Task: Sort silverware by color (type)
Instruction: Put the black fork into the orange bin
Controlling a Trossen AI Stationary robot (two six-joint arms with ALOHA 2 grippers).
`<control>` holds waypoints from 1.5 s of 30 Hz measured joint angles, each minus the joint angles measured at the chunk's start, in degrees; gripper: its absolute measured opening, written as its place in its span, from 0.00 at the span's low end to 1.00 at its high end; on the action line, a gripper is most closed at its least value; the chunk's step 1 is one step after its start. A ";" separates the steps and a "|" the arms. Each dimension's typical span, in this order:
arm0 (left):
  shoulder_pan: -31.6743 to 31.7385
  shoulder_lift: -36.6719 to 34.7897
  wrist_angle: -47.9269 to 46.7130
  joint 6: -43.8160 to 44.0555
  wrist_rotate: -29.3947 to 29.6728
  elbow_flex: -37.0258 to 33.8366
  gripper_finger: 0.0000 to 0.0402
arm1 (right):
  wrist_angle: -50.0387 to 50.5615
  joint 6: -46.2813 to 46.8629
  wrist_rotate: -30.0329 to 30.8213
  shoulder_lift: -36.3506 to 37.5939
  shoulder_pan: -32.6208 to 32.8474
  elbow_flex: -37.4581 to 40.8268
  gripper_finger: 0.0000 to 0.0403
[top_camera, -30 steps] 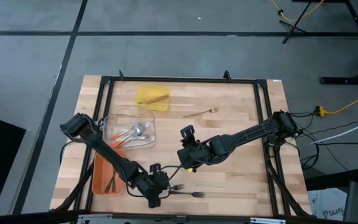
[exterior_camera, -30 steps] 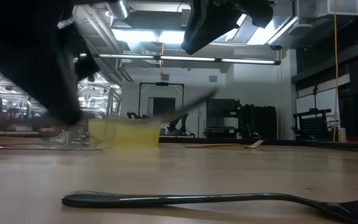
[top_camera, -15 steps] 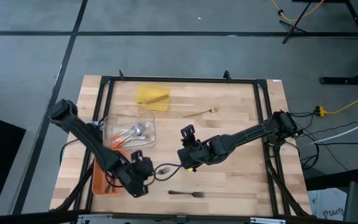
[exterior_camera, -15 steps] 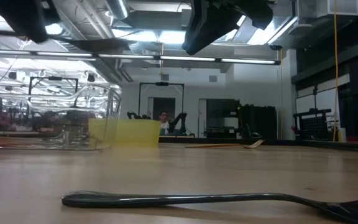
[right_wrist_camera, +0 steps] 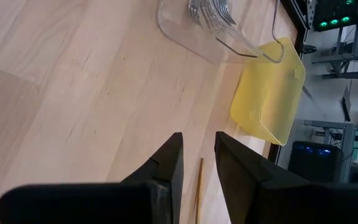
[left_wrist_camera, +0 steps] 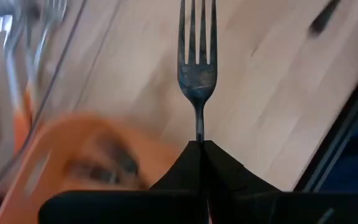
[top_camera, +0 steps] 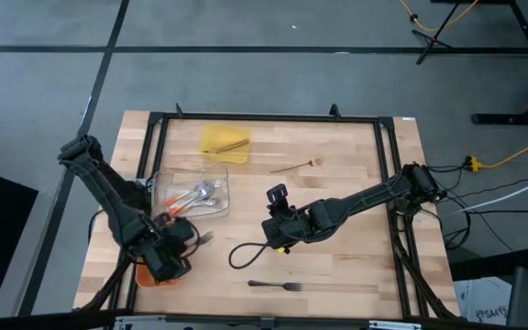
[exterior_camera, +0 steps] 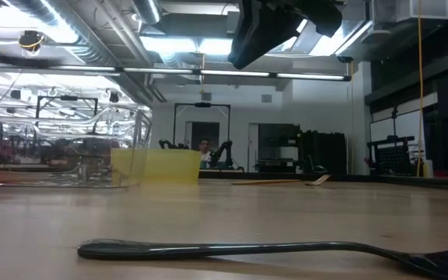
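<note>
The table was pale wood with a black frame. At upper left sat a yellow tray, below it a clear tray of silver, orange-tipped utensils. An orange tray lay lower left, a dark grey fork at bottom centre.

Three trays on table's left half: one at back, one in front of it, one nearest front-left. Fork lies front-centre, gold utensil back-centre.

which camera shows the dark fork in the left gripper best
The left wrist view: the dark fork fills the frame, tines out, handle clamped in the shut left gripper. The high view shows only a sliver by the orange tray. The low and right wrist views miss it.
</note>
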State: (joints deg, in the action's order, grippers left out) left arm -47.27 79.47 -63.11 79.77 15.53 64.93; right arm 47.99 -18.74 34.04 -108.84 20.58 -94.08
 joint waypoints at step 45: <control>-9.11 18.57 -8.63 41.65 -10.63 -0.04 0.01 | -0.55 0.02 -0.18 0.00 0.00 -0.02 0.21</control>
State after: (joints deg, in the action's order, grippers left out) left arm -56.38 98.04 -71.74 121.43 4.90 64.88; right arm 47.44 -18.72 33.87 -108.84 20.58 -94.11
